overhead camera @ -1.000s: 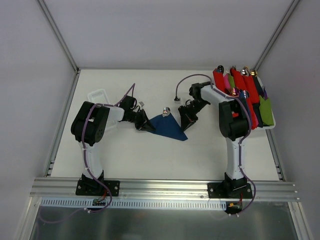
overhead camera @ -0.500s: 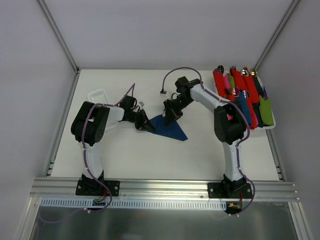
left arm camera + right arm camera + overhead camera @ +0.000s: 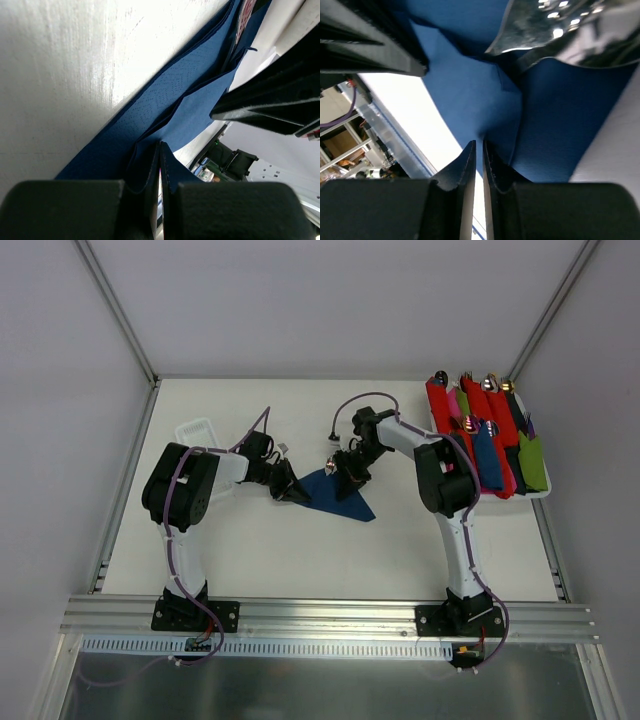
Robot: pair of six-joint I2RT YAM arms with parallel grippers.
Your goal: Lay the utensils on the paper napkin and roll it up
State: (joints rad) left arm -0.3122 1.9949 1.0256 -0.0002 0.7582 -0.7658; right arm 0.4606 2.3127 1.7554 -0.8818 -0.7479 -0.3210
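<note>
Pinching paper napkin point(image 3: 340, 498): left gripper point(image 3: 291, 489) left corner, right gripper point(image 3: 346, 471) folded flap (beside spoon point(image 3: 331, 463)).

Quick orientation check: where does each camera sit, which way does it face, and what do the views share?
Top external: above and behind the robot, facing down on the white table; left arm and right arm show whole.
Left wrist: low over the table, facing along the dark navy-blue paper napkin; left end effector pinches it.
Right wrist: facing down onto napkin and shiny silver spoon bowl; right end effector closed.
Shared: all show the napkin.
</note>
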